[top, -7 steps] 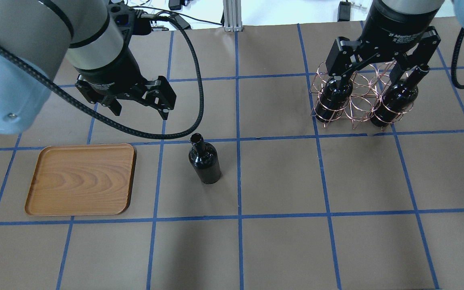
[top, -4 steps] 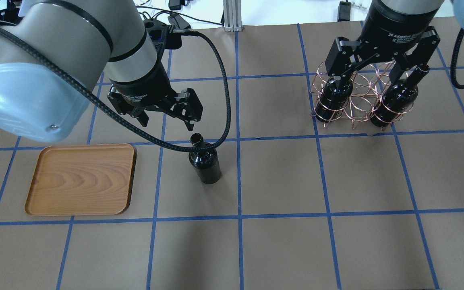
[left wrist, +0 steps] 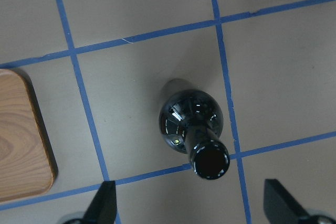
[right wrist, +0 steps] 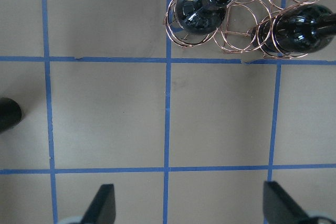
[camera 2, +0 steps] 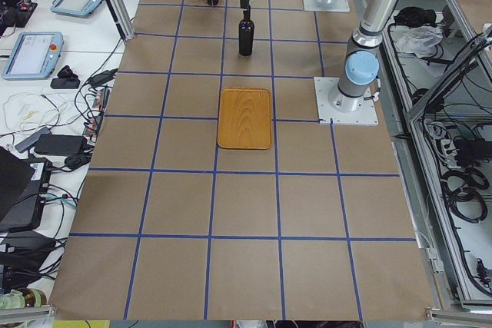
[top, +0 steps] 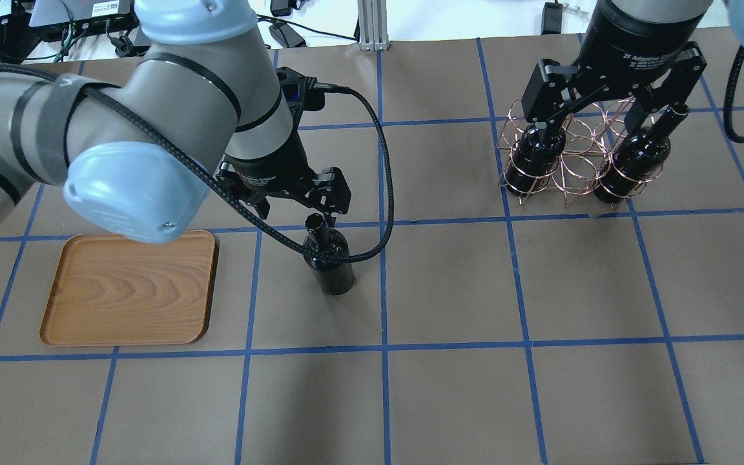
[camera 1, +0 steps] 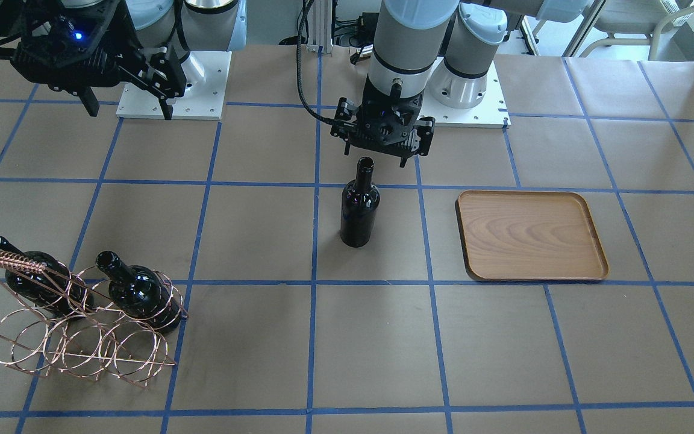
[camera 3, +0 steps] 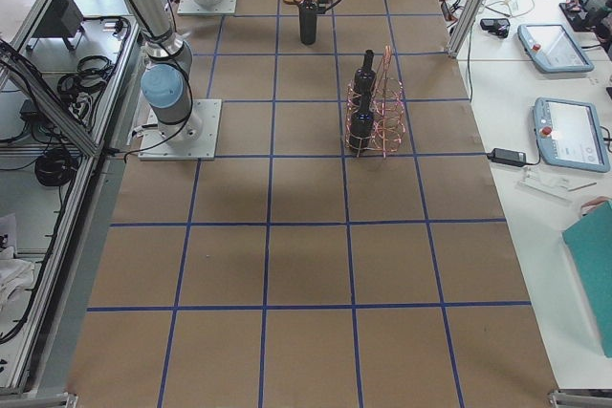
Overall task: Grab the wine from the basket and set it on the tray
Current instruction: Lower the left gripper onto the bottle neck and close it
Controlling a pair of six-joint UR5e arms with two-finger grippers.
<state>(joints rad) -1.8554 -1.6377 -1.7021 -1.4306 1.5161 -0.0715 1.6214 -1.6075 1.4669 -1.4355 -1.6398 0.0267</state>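
Note:
One wine bottle stands upright on the table between basket and tray; it also shows in the front view and the left wrist view. My left gripper is open and hovers just above and behind the bottle's mouth, not touching it. The wooden tray lies empty to the bottle's left. The copper wire basket holds two more bottles. My right gripper is open and empty, high above the table behind the basket.
The table is brown paper with blue tape grid lines. The tray's corner shows at the left edge of the left wrist view. The basket shows at the top of the right wrist view. Robot bases stand at the table's back edge.
My left arm has swung to the right and down toward the standing bottle, so its open gripper now sits over the bottle's neck. The right arm, basket and bottles have not moved.

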